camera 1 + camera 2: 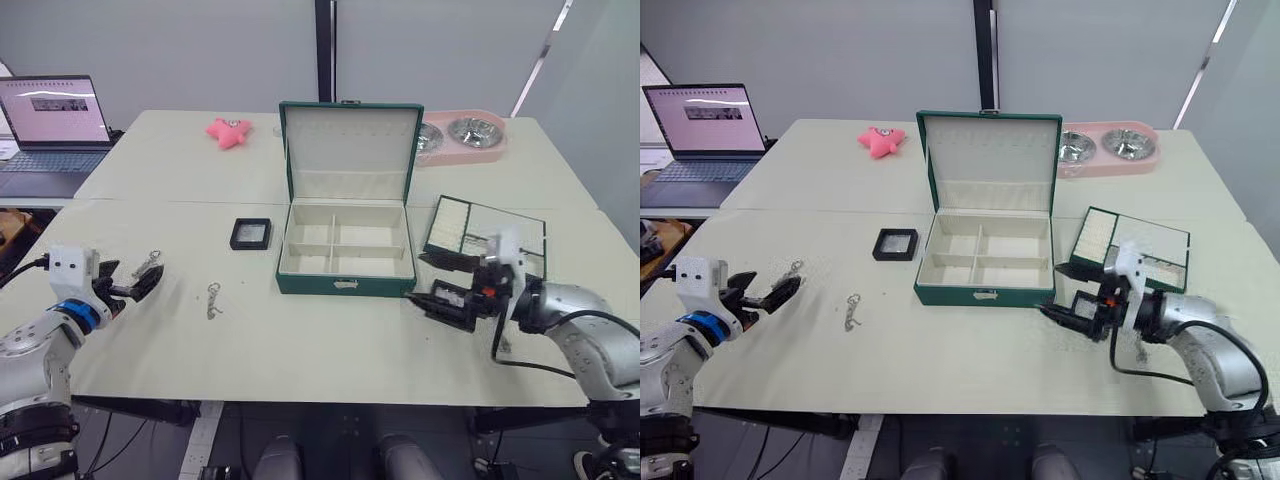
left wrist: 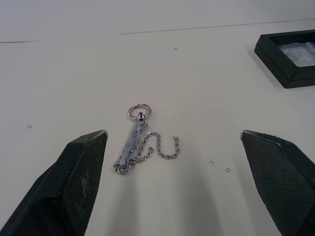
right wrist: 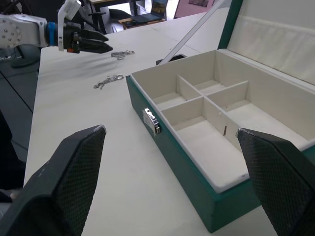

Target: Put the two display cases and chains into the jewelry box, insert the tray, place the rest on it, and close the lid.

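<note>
- My left gripper sits at eight o'clock, fingers spread wide, a chain on the table just ahead of them.
- My right gripper at four o'clock is spread wide too, empty, facing the jewelry box.
- A second chain lies at seven o'clock.
- The box stands at centre, lid upright, compartments bare.
- One display case lies near its left side.
- The tray lies at three o'clock.
</note>
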